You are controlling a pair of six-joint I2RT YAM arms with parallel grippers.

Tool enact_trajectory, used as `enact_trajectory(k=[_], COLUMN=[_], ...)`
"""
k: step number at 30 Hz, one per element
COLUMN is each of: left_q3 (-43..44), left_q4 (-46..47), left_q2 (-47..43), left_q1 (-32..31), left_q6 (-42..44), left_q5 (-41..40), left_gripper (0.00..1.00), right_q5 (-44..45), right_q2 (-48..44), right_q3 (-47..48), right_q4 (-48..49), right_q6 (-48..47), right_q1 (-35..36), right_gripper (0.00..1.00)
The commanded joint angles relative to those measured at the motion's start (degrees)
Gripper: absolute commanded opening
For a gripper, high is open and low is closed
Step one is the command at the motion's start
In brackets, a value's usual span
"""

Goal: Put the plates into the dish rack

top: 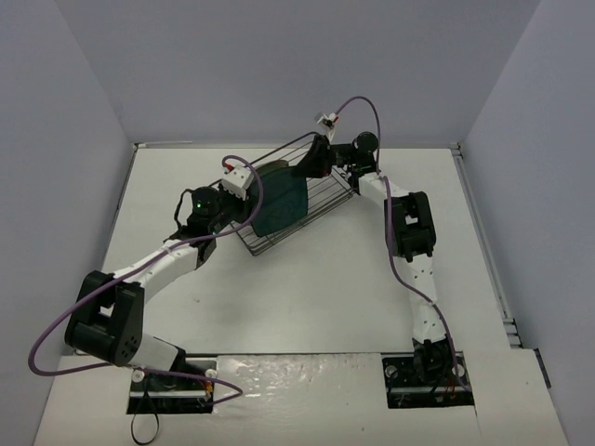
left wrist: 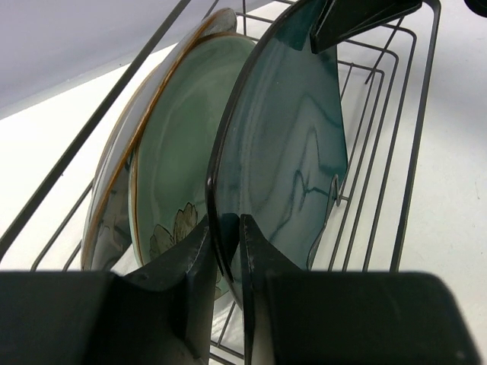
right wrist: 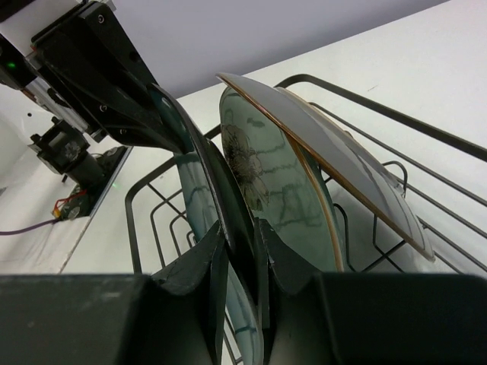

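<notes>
**Top view:** the black wire dish rack (top: 327, 197) sits at the far centre of the white table (top: 307, 297), between the 2 arms. Inside it, 3 plates stand on edge, side by side.

**Left wrist view, right to left:**
- dark teal rounded-square plate (left wrist: 293, 152)
- mint-green round plate (left wrist: 179, 152)
- grey round plate (left wrist: 106, 217), just behind the green one

**Grippers:** the left gripper (left wrist: 223, 247) clasps the teal plate's near-left rim. The right gripper (right wrist: 240, 251) clasps the opposite, far-right rim of that plate.
</notes>
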Motion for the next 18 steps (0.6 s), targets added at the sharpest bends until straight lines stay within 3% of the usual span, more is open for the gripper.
enact_trajectory(k=[1, 6, 8, 11, 18], left_q3=[0.82, 2.78, 2.93, 2.76, 1.30], left_q4=[3.50, -0.08, -0.51, -1.55, -1.94], left_q2=[-0.41, 0.68, 1.20, 0.96, -1.48], left_q1=[-1.71, -1.99, -2.27, -2.63, -2.71], left_q6=[3.10, 3.27, 3.05, 2.12, 1.51], left_q5=[-1.07, -0.68, -0.78, -1.61, -3.20], left_gripper=[0.00, 0.03, 0.12, 0.34, 0.52], right_q5=[-2.37, -2.37, -2.37, -2.37, -2.37], right_q2=[-2.56, -2.72, -2.82, -3.27, -3.17], right_q3=[0.54, -0.51, -0.81, -0.97, 0.37], right_q4=[33.90, 37.17, 38.31, 38.74, 37.74], right_q6=[9.41, 11.09, 11.78, 12.03, 11.26], right_q1=[4.41, 4.83, 4.93, 4.84, 4.93], right_gripper=[0.00, 0.00, 0.00, 0.00, 0.00])
